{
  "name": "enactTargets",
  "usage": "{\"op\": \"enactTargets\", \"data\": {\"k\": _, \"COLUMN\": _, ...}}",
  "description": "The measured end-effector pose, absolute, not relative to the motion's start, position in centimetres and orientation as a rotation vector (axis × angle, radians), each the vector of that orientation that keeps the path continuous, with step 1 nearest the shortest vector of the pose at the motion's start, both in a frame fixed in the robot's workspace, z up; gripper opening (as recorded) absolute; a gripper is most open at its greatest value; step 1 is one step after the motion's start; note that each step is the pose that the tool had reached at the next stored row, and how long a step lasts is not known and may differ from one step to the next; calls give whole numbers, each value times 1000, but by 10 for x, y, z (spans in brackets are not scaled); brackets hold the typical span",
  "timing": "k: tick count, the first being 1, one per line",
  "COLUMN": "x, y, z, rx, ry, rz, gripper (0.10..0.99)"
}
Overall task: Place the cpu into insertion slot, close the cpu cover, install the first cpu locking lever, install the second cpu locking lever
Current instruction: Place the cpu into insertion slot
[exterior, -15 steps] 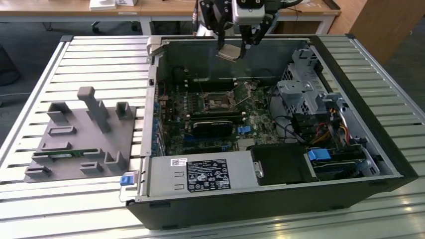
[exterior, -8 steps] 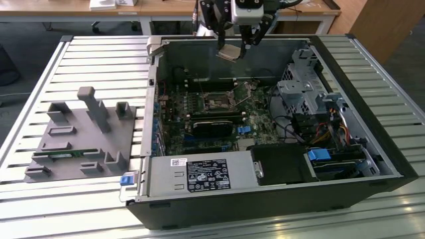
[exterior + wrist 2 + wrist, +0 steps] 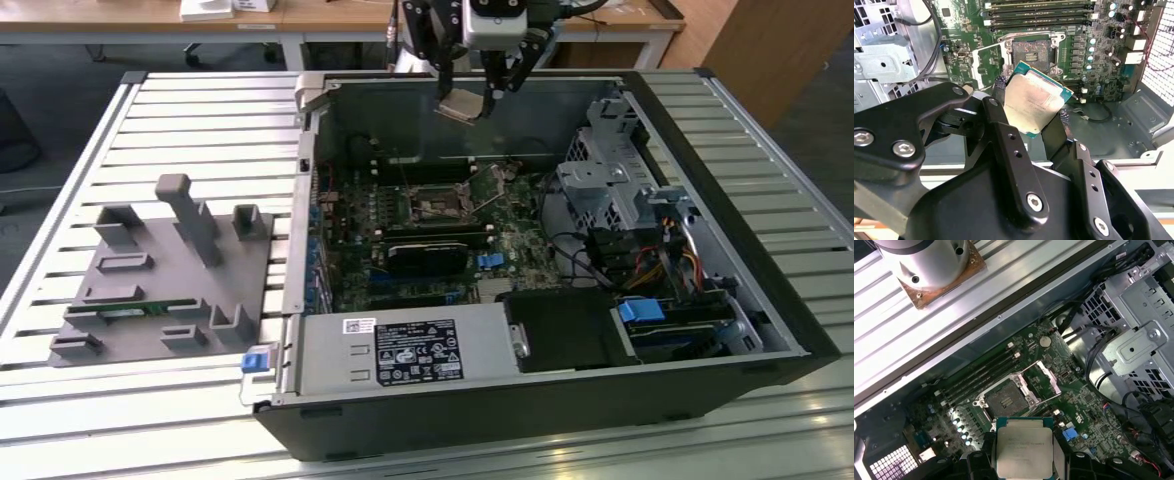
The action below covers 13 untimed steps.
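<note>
The tool (image 3: 1032, 102) grips the cpu (image 3: 1036, 95) by two opposite edges, its silvery face showing, tilted and clear of the green motherboard (image 3: 1099, 65). The insertion slot (image 3: 1030, 50) lies bare beyond it, with the cpu cover (image 3: 988, 59) swung open beside it.

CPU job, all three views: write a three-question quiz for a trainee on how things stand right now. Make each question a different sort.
1. True or false: the cpu is already seated in the insertion slot.
2. Pick one. The cpu cover is: A) shut flat over the slot; B) swung open beside the slot, leaving the slot uncovered; C) resting on top of the cpu.
3. Fill the gap: in the second wrist view, the hand is shut on the ____, held above the open case.

Key: 1 false; 2 B; 3 cpu.
</note>
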<state>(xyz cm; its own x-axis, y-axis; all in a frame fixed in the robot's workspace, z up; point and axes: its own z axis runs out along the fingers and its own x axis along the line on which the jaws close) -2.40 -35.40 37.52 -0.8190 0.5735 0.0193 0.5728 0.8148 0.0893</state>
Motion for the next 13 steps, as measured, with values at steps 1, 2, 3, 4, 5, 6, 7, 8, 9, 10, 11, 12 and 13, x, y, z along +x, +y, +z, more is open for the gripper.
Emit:
{"op": "enactTargets", "data": {"k": 1, "x": -24, "y": -354, "z": 375, "rx": 947, "ry": 2983, "rz": 143, "gripper": 541}}
{"op": "enactTargets", "data": {"k": 2, "x": -24, "y": -354, "z": 375, "rx": 950, "ry": 2982, "rz": 143, "gripper": 541}}
{"op": "enactTargets", "data": {"k": 3, "x": -24, "y": -354, "z": 375, "rx": 954, "ry": 2981, "rz": 143, "gripper": 541}}
{"op": "enactTargets", "data": {"k": 4, "x": -24, "y": -354, "z": 375, "rx": 957, "ry": 2980, "rz": 143, "gripper": 541}}
{"op": "enactTargets", "data": {"k": 5, "x": -24, "y": -354, "z": 375, "rx": 960, "ry": 2978, "rz": 143, "gripper": 541}}
{"op": "enactTargets", "data": {"k": 6, "x": -24, "y": -354, "z": 375, "rx": 963, "ry": 2977, "rz": 143, "gripper": 541}}
{"op": "enactTargets", "data": {"k": 7, "x": -24, "y": -354, "z": 375, "rx": 966, "ry": 2976, "rz": 143, "gripper": 541}}
{"op": "enactTargets", "data": {"k": 8, "x": -24, "y": -354, "z": 375, "rx": 969, "ry": 2975, "rz": 142, "gripper": 541}}
{"op": "enactTargets", "data": {"k": 9, "x": -24, "y": -354, "z": 375, "rx": 972, "ry": 2974, "rz": 143, "gripper": 541}}
{"op": "enactTargets", "data": {"k": 10, "x": -24, "y": -354, "z": 375, "rx": 976, "ry": 2973, "rz": 143, "gripper": 541}}
{"op": "enactTargets", "data": {"k": 11, "x": -24, "y": -354, "z": 375, "rx": 979, "ry": 2972, "rz": 143, "gripper": 541}}
{"op": "enactTargets", "data": {"k": 12, "x": -24, "y": -354, "z": 375, "rx": 982, "ry": 2971, "rz": 142, "gripper": 541}}
{"op": "enactTargets", "data": {"k": 13, "x": -25, "y": -354, "z": 375, "rx": 985, "ry": 2970, "rz": 142, "gripper": 541}}
